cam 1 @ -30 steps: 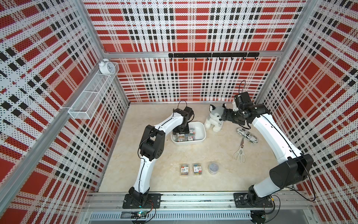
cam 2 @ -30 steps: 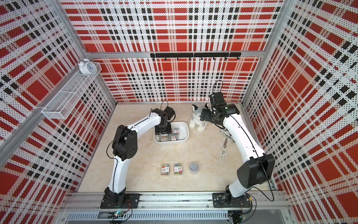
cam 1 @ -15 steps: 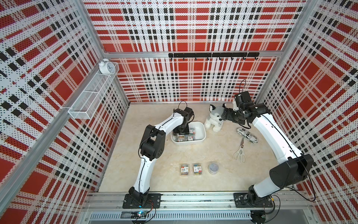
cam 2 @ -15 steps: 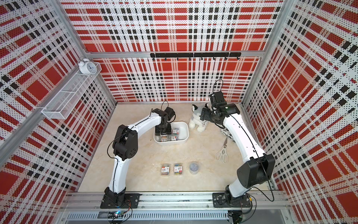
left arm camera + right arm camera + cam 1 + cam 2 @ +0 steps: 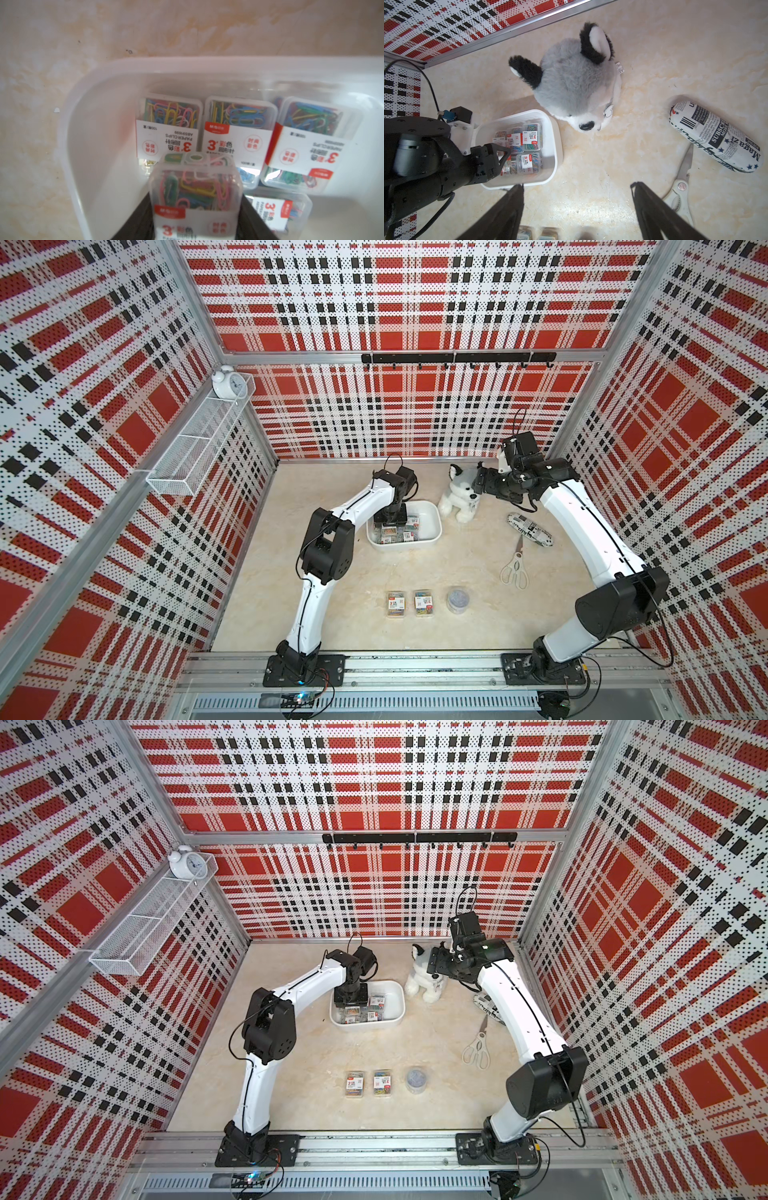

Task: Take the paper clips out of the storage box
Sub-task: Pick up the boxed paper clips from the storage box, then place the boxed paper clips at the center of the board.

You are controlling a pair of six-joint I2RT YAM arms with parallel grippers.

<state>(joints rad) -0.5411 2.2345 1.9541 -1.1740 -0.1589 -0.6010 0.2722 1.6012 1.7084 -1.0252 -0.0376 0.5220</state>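
Hardly anything has moved since a second ago. Only the left pincer (image 5: 196, 207) differs: already down inside the storage box (image 5: 429, 521) then, it has narrowed on one paper-clip case (image 5: 195, 193). The left wrist view shows its two dark fingers (image 5: 143, 214) pressed against the long sides of that case, which fills the gap between them, so I judge it gripped and not yet lifted clear. The arm comes almost straight down from above, probably because the walls leave no room for a sideways approach.

At least four more cases (image 5: 239, 133) lie flat in the box, packed edge to edge along its wall, one (image 5: 307, 143) tilted over its neighbour. The gripped case sits at the left end of the box, where bare floor beside it leaves room for a finger.

Two cases (image 5: 396, 604) (image 5: 424, 603) and a round tub (image 5: 457, 599) stand in a neat row on the surface (image 5: 374, 647) near the rail. That row looks like the drop-off line, and the open space to its left suits the next case.

The right pincer (image 5: 576, 186) hangs open and empty above the surface, just right of the plush dog (image 5: 459, 497). It is well away from the box, seemingly parked so the two arms do not clash. Scissors (image 5: 515, 568) and a newsprint pouch (image 5: 530, 529) lie to the right, away from the work.
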